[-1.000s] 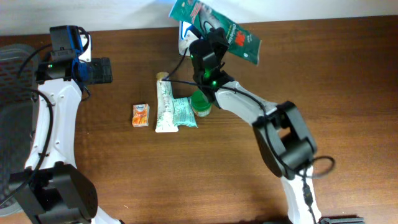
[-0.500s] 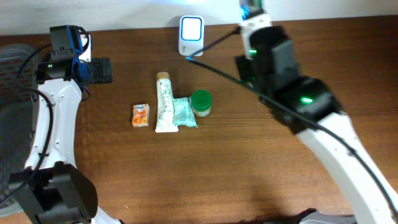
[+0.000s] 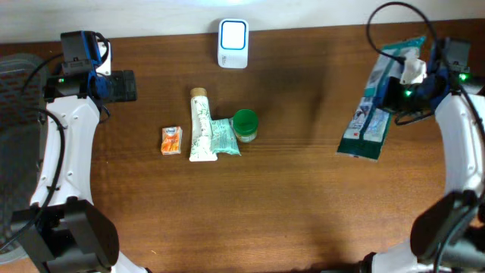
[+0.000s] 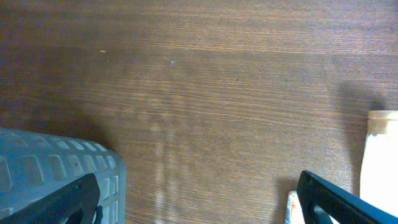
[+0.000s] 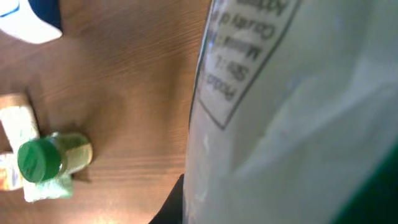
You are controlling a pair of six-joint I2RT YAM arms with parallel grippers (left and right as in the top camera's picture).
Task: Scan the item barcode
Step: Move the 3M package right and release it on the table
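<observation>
At the far left I saw the grey mesh basket (image 3: 17, 83), and just beside it my left gripper (image 3: 123, 86) hung over the wooden table (image 3: 250, 212) with its jaws spread as wide as they go, holding nothing. Through the left wrist camera its black fingers (image 4: 62, 202) sat at opposite bottom corners with only wood grain between them. Towards the middle lay a small orange packet (image 3: 172, 141), then a white tube (image 3: 198, 127), a teal sachet (image 3: 225, 139) touching the tube, and a green-lidded jar (image 3: 245, 123) against the sachet. The white scanner (image 3: 233, 34) stood at the back edge behind them. The green packet (image 3: 369, 121) was well apart from the scanner, out on the right side. My right gripper (image 3: 399, 89) was clamped tight on its upper part. I could not tell whether its lower end touched the table. In the right wrist camera its pale printed face filled most of the frame
</observation>
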